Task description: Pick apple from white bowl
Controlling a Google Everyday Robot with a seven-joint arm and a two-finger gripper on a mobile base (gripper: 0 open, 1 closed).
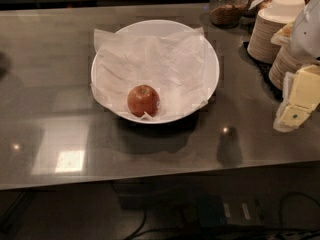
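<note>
well left of the pincer (296,103), the apple (143,100) sits in the white bowl (210,59); pincer state unclear.

The apple (143,100) sits in the white bowl (150,27); the tool (296,106) hangs at the right edge, well apart.

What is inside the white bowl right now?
Crinkled white paper lines the white bowl, and the apple sits on it near the front rim. The paper hides the bowl's bottom. The gripper hangs outside, at the right edge.
</note>
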